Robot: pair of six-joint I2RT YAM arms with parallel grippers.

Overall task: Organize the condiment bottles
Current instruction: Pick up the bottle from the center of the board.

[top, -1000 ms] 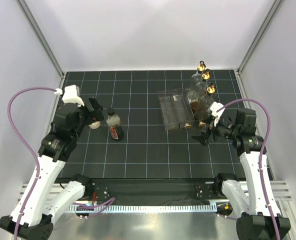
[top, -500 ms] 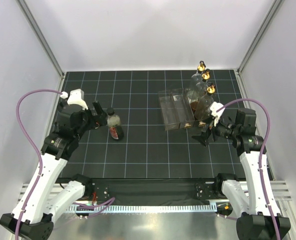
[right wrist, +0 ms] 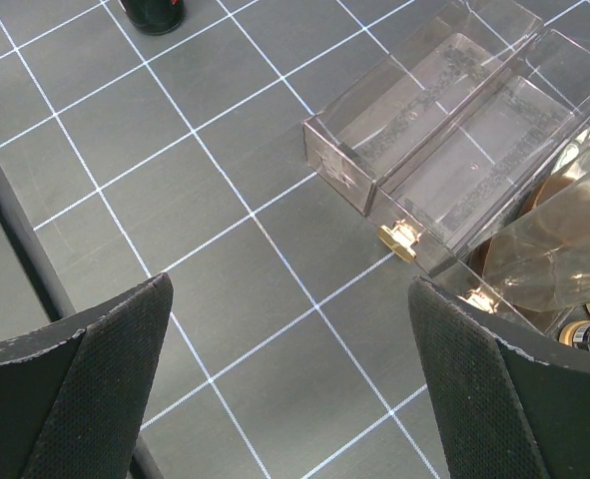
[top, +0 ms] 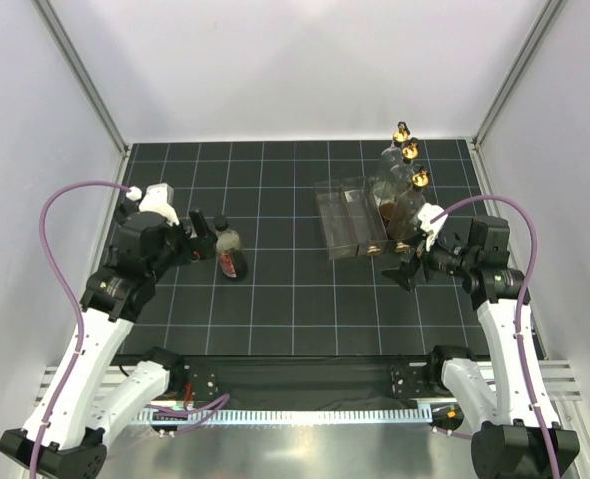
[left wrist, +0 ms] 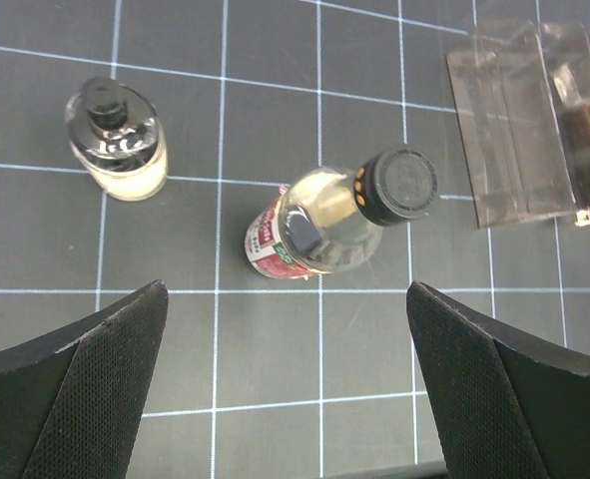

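Since a second earlier, the left gripper (left wrist: 285, 291) had shifted nearer the red-labelled bottle (left wrist: 326, 228), which stood on the left of the mat (top: 295, 299) with the small pale bottle (left wrist: 115, 140) just beside it. The right gripper (right wrist: 290, 284) was unmoved by the rack (right wrist: 444, 110). The gold-topped bottles (top: 406, 165) stood in the rack. We noted both jaws wide and empty. We could not read the label print.

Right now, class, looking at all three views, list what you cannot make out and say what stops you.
- Top view: the small pale bottle is mostly hidden by the left claw.
- Left wrist view: the red-labelled bottle has print too small to read.
- Right wrist view: a dark bottle is cut off by the top edge; the clear bottles run off the right edge.
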